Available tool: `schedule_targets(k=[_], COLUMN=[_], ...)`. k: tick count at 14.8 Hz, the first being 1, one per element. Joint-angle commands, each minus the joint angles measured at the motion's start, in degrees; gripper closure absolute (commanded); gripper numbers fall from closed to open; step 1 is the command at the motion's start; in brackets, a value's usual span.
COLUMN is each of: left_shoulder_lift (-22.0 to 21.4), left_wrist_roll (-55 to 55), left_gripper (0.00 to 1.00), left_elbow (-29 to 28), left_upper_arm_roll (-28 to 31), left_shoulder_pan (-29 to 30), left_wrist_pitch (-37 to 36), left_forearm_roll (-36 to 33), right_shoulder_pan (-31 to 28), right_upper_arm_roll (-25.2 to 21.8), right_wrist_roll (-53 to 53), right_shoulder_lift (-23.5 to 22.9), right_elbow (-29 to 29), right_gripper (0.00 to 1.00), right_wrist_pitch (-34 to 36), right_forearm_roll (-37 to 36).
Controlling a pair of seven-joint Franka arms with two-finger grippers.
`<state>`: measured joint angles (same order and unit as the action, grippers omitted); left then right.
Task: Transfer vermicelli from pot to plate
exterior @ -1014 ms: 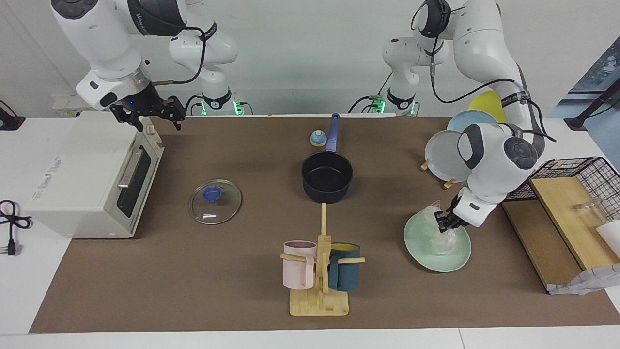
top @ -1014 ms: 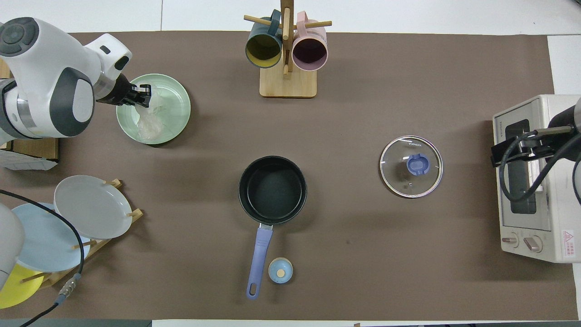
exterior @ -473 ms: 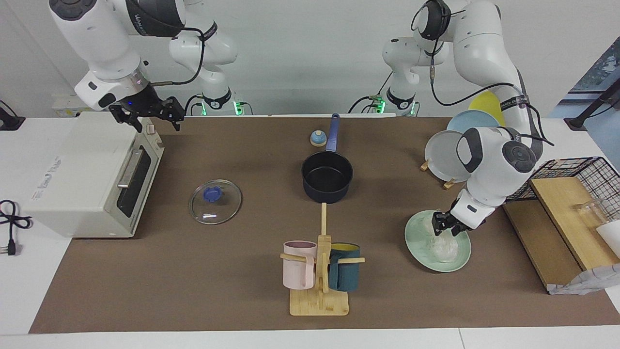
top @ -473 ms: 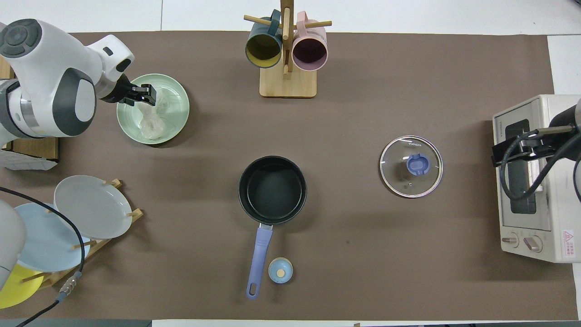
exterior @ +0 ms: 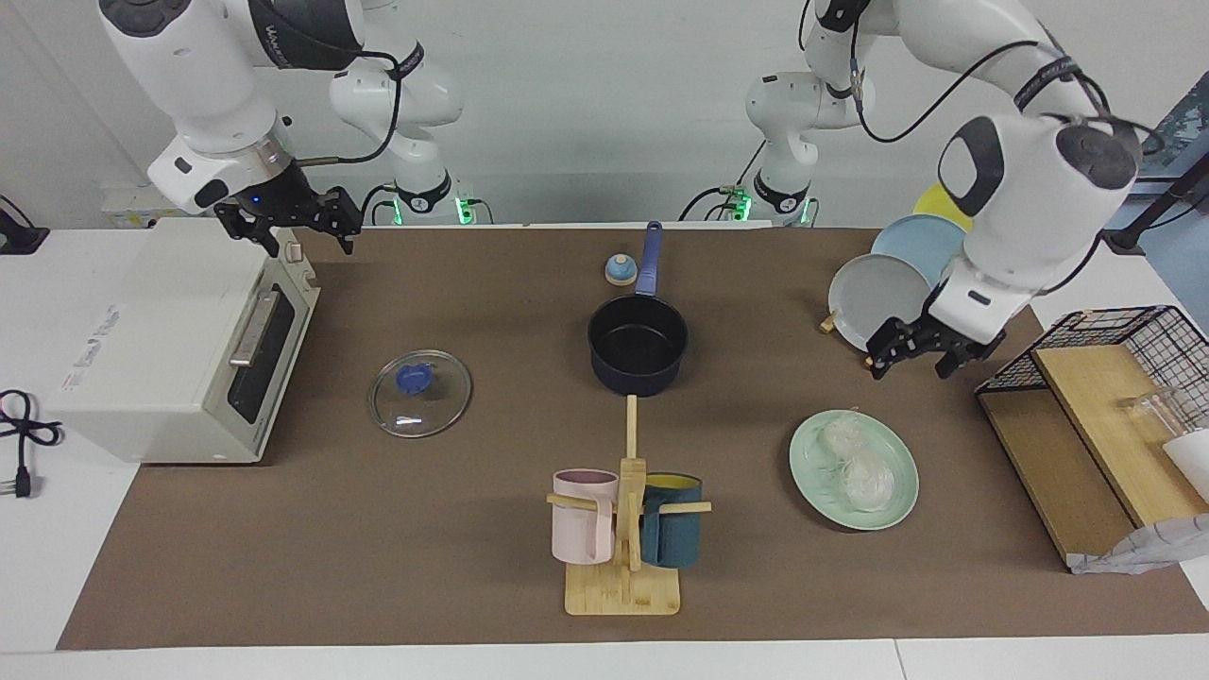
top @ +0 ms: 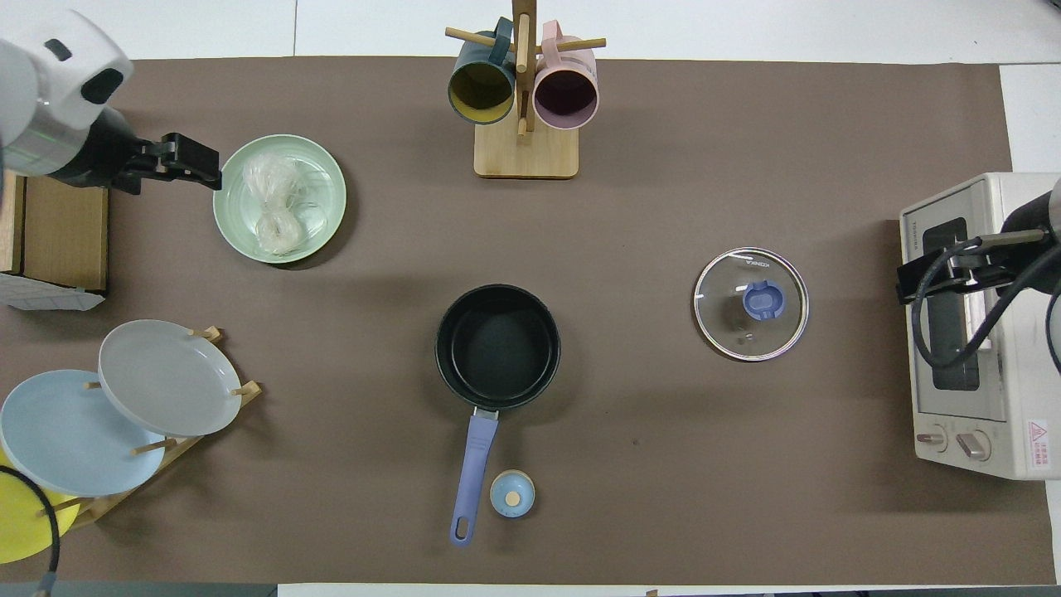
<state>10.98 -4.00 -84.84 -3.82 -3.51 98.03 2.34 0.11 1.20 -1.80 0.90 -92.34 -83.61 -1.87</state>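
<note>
Lying on the plate (exterior: 899, 494), lower right of the facing view: vermicelli (exterior: 855, 463). Hovering above, spread and empty: left tool (exterior: 914, 351). Waiting spread over the toaster oven (exterior: 170, 349): right tool (exterior: 300, 223).

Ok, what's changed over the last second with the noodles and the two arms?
The left pincer let go of the vermicelli and rose off the plate, drawing back toward the robots; it now hangs open above the table beside the plate rack. The bundle lies on the plate, slumped flatter. Unchanged: the right pincer waiting over the toaster oven, the empty pot and the glass lid.
</note>
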Motion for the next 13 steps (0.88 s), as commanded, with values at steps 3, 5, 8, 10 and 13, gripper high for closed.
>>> schedule_targets(k=[3, 5, 8, 10, 13], left_shoulder_lift=[-11.31, -14.13, -14.76, -14.76, -14.76], left_wrist_roll=[-2.76, -2.86, -2.77, -2.6, -2.51], left_gripper=[0.0, 0.0, 0.0, 0.0, 0.0], left_elbow=[-7.07, -10.51, -10.79, -10.18, -8.94], left_upper_arm_roll=[-0.22, -0.22, -0.31, -0.4, -0.4], left_shoulder_pan=[-0.62, -0.53, -0.71, -0.71, -0.53], left_wrist_pitch=[-9.17, -9.35, -12.15, -13.3, -14.44], left_forearm_roll=[-1.02, -1.11, -1.11, -1.2, -1.11], right_shoulder_pan=[-2.39, -2.84, -2.84, -2.84, -2.66], right_upper_arm_roll=[0.38, 0.3, -0.23, -1.02, -0.85], right_wrist_roll=[0.83, 3.1, 4.7, 4.09, 4.08], right_shoulder_lift=[0.69, 0.6, 0.95, 0.86, 1.3], right_elbow=[-0.3, -0.3, -0.3, -0.3, -0.3], right_gripper=[0.0, 0.0, 0.0, 0.0, 0.0], right_wrist_pitch=[-1.03, -1.64, -1.82, -1.82, -1.56], right_forearm_roll=[1.16, 1.25, 1.16, 1.16, 1.07])
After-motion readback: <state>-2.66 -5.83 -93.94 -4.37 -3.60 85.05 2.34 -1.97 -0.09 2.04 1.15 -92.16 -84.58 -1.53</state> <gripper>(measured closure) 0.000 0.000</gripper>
